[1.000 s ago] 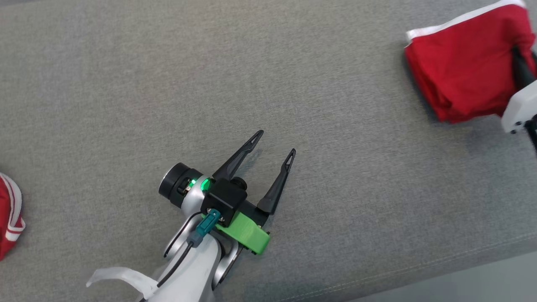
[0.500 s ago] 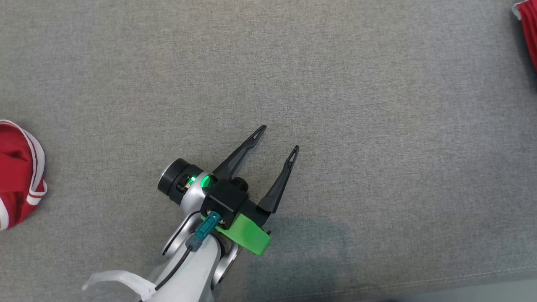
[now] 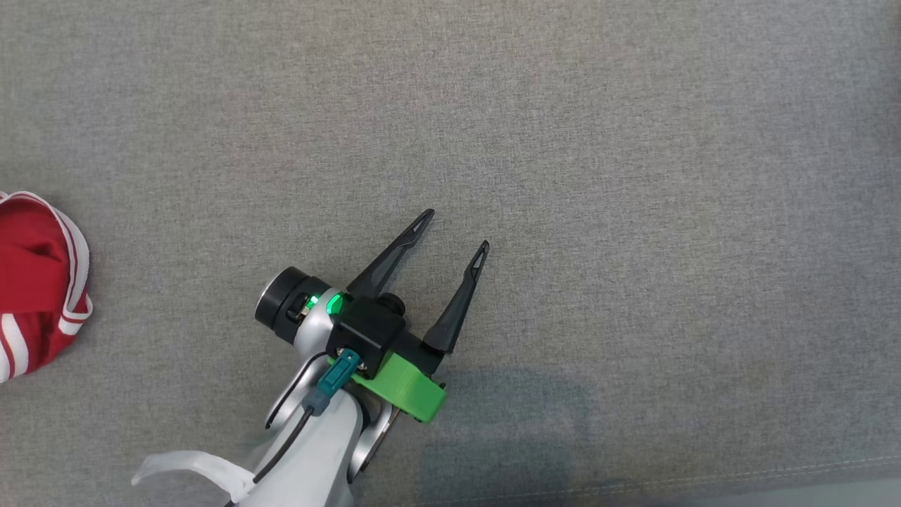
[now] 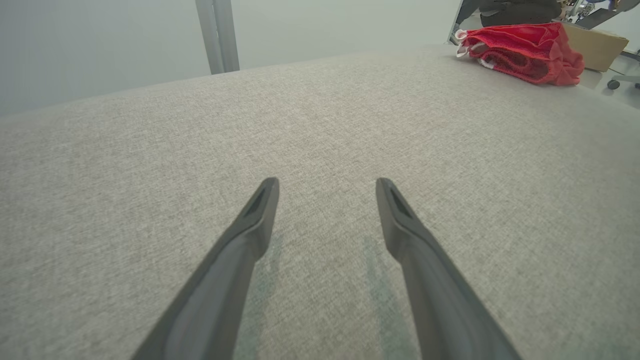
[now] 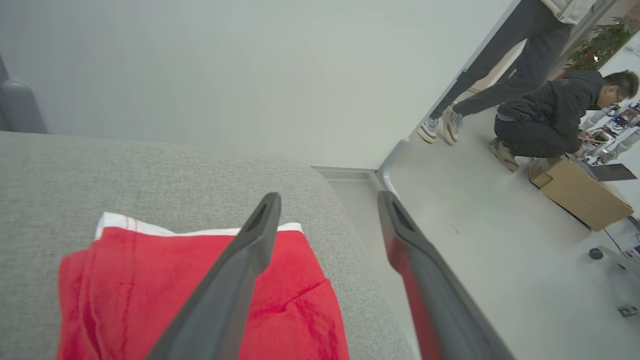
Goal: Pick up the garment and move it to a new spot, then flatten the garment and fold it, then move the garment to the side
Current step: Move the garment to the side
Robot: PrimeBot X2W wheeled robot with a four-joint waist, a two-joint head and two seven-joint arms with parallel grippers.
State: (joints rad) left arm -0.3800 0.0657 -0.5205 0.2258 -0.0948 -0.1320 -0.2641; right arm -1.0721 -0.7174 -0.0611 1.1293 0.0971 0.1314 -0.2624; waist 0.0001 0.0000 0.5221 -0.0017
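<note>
The folded red garment (image 5: pixel 125 285) lies flat on the right end of the grey padded surface (image 5: pixel 100 170), its white band (image 5: pixel 165 231) along the far edge and its right side near the surface's rounded corner. The right gripper (image 5: pixel 328 196) hangs just above it with fingers spread wide, one over the cloth and one out past the edge, pinching nothing. Well to the left, the left gripper (image 3: pixel 454 229) hovers over bare grey fabric, its fingers also spread and empty. A second red garment (image 3: pixel 35 282) with white stripes sits crumpled at the far left.

The garment is folded and off to the side, so the last step looks nearly done. The next move calls for lifting the right gripper straight clear so that no finger catches and drags the fold.

On the floor to the right, a cardboard box (image 5: pixel 575 200) stands by a crouching person (image 5: pixel 550 115); its contents are hidden.
</note>
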